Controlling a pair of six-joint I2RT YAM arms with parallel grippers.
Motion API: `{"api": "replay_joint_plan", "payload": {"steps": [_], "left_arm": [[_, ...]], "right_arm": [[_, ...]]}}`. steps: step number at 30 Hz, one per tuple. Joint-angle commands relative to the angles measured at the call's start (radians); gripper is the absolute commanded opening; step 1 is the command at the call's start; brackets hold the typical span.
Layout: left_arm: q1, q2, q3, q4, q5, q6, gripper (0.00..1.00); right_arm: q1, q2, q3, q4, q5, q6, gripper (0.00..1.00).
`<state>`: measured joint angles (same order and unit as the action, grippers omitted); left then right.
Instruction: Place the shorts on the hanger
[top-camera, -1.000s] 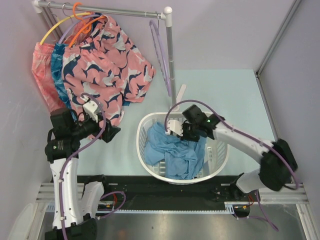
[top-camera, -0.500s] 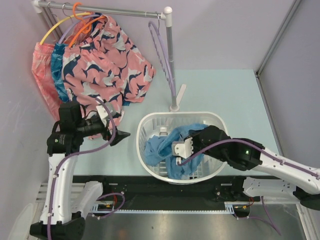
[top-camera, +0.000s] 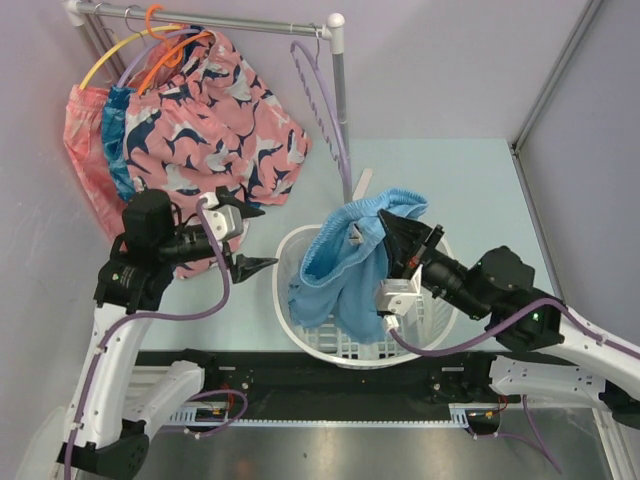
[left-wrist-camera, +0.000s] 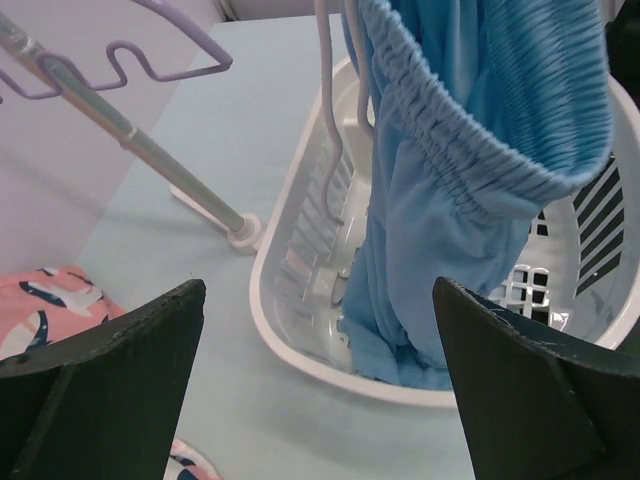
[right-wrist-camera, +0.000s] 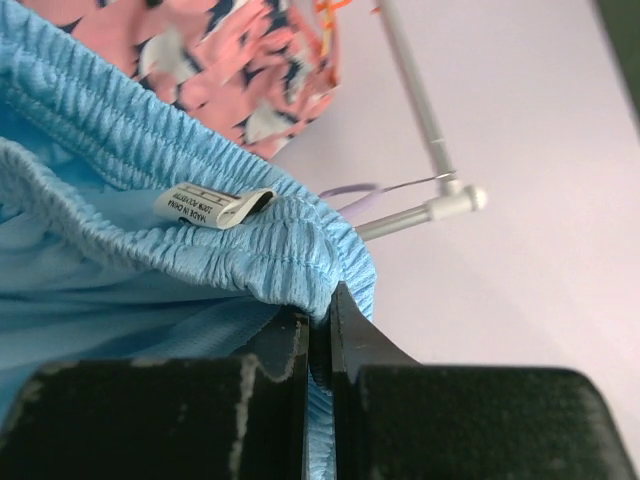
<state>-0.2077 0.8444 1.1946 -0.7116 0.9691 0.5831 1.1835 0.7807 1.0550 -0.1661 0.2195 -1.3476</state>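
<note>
Held the shorts (top-camera: 340, 280) by the waistband in the clamped right pincer (right-wrist-camera: 319, 325) over the basket (top-camera: 345, 352), near the hanger (left-wrist-camera: 200, 32). Had the left pincer (left-wrist-camera: 318, 290) wide open, empty. Bore "MADE IN CHINA" on the tag (right-wrist-camera: 212, 205).

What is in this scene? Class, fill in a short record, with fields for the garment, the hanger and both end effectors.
Shorts: light blue, lifted by the waistband, lower part hanging into the white basket
Right end effector: shut on the waistband
Left end effector: open, empty, to the left of the basket
Hanger: lavender, bare, hooked on the rail
</note>
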Motion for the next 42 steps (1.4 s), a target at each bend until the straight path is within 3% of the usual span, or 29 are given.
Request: {"api": "replay_joint_plan", "payload": {"steps": [1, 4, 10, 13, 17, 22, 26, 29, 30, 33, 35, 39, 41, 42], "left_arm": [[-0.094, 0.004, 0.049, 0.075, -0.01, -0.078, 1.0], [-0.145, 0.005, 0.066, 0.103, -0.027, -0.097, 1.0], [-0.245, 0.07, 0.152, 0.121, -0.049, -0.127, 1.0], [-0.3, 0.107, 0.197, 0.118, -0.013, -0.201, 1.0], [-0.401, 0.122, 0.177, 0.257, -0.073, -0.426, 0.99], [-0.527, 0.171, 0.171, 0.3, -0.131, -0.534, 0.93], [-0.555, 0.206, 0.175, 0.323, -0.17, -0.577, 0.75], [-0.555, 0.217, 0.183, 0.33, -0.147, -0.605, 0.49], [-0.555, 0.216, 0.186, 0.33, -0.141, -0.605, 0.26], [-0.555, 0.2, 0.194, 0.316, -0.13, -0.588, 0.03], [-0.555, 0.188, 0.201, 0.291, -0.122, -0.546, 0.0], [-0.553, 0.147, 0.221, 0.256, -0.159, -0.509, 0.0], [-0.552, 0.14, 0.237, 0.233, -0.202, -0.512, 0.0], [-0.55, 0.136, 0.238, 0.228, -0.22, -0.513, 0.0]], "right_arm": [[0.007, -0.052, 0.025, 0.215, -0.119, -0.134, 0.0], [-0.011, -0.087, 0.025, 0.133, -0.269, -0.203, 0.0], [-0.015, -0.086, 0.023, 0.155, -0.31, -0.255, 0.0], [-0.016, -0.092, 0.023, 0.096, -0.318, -0.283, 0.0], [-0.013, -0.09, 0.02, 0.051, -0.321, -0.289, 0.0], [-0.012, -0.089, 0.017, 0.047, -0.313, -0.286, 0.0], [-0.01, -0.097, 0.014, 0.02, -0.313, -0.279, 0.0], [-0.008, -0.103, 0.011, 0.011, -0.295, -0.266, 0.0], [-0.008, -0.106, 0.005, 0.02, -0.289, -0.262, 0.01], [-0.01, -0.11, 0.0, 0.028, -0.272, -0.246, 0.04], [-0.012, -0.113, -0.007, 0.04, -0.249, -0.226, 0.06], [-0.036, -0.11, -0.018, 0.092, -0.192, -0.18, 0.44], [-0.065, -0.118, -0.024, 0.091, -0.196, -0.162, 0.43], [-0.076, -0.123, -0.029, 0.077, -0.204, -0.157, 0.36]]}}
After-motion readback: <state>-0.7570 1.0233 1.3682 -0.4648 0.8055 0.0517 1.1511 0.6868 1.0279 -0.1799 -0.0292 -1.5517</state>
